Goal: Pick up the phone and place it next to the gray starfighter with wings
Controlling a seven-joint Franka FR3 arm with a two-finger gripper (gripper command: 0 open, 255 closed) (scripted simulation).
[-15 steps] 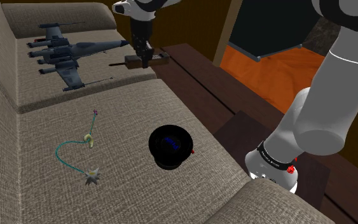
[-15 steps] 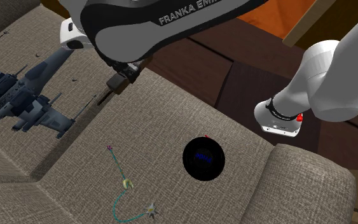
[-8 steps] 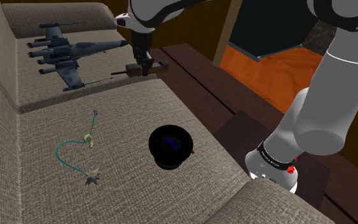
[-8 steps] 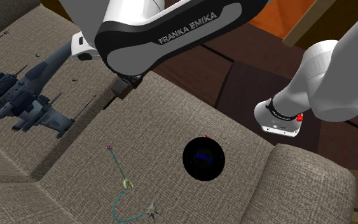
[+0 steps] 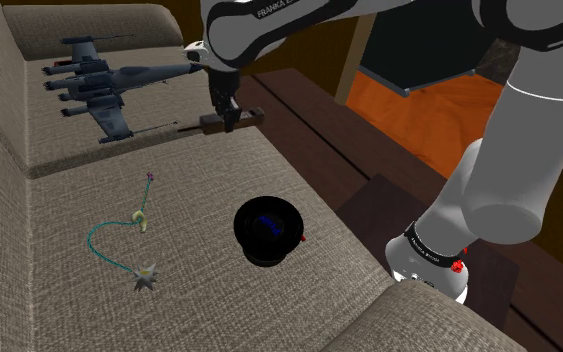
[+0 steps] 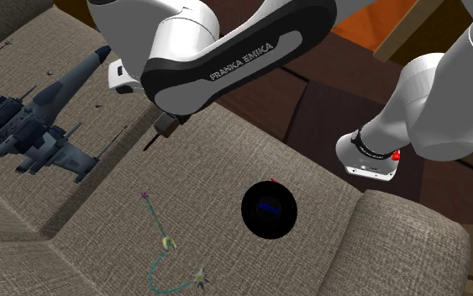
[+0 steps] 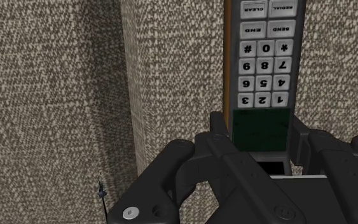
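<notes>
Saw a white lettered robot arm (image 6: pixel 184 38) bent over a beige woven sofa (image 6: pixel 226 164), a grey winged starfighter model (image 6: pixel 33 126) at the left, a black round object (image 6: pixel 269 210) and thin teal cord (image 6: pixel 157 244) nearer.

Dim, even, diffuse lighting across the sofa (image 5: pixel 69 300); soft glossy highlights along the white arm (image 5: pixel 524 150).

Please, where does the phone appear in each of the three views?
Shoulder view: phone in the end effector, upper middle.
Second exterior view: its end pokes out under the arm, left of middle.
Wrist view: dark screen between the fingers.
Shared landmark: the seam between cushions.
</notes>
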